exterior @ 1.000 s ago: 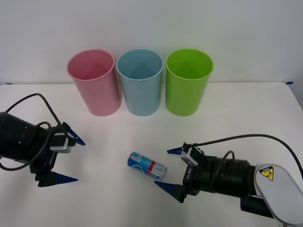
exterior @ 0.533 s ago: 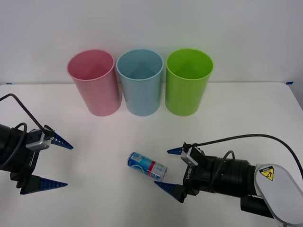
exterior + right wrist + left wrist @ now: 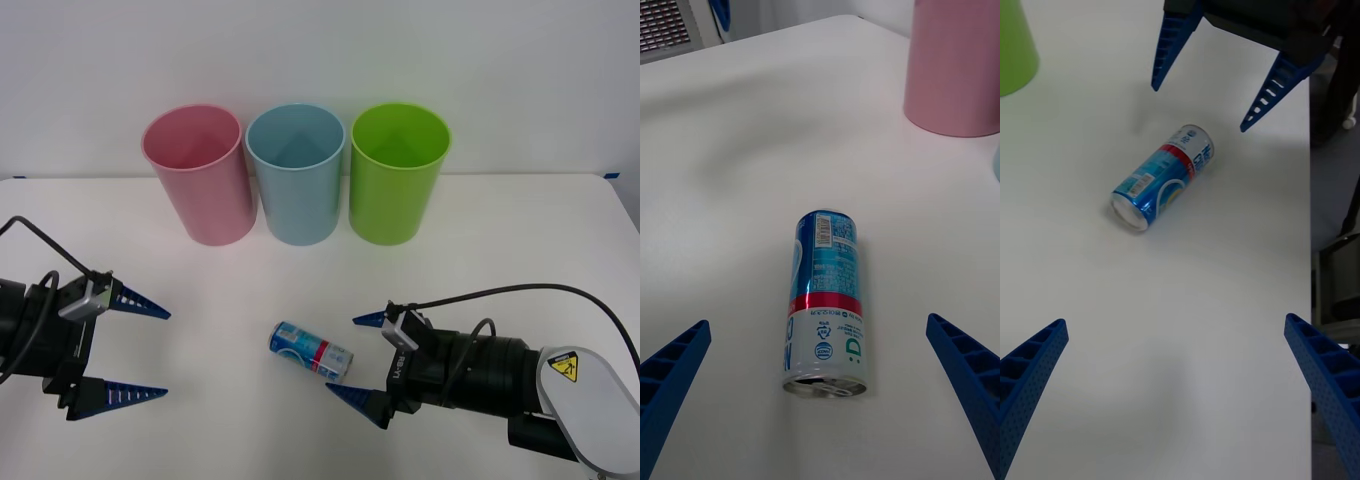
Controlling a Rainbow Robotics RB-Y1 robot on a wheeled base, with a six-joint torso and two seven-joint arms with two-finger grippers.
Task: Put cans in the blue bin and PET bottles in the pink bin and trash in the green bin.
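Note:
The can (image 3: pixel 311 351), blue and white with a red band and silver ends, lies on its side on the white table (image 3: pixel 520 240). My right gripper (image 3: pixel 350 357) is open just to its right, low over the table, with one finger on either side of the can's near end (image 3: pixel 824 386). My left gripper (image 3: pixel 162 352) is open well to the can's left and points toward the can (image 3: pixel 1161 176). Along the back stand the pink bin (image 3: pixel 200 180), the blue bin (image 3: pixel 297 180) and the green bin (image 3: pixel 397 190), upright in a row.
A black cable loops over the table from each arm. Bare tabletop lies between the can and the bins. The table's edge (image 3: pixel 1310 195) runs past the right arm, with dark floor and furniture beyond.
My left gripper drew back to the left, then came a little to the right again, staying open. The right gripper and the can have not moved.

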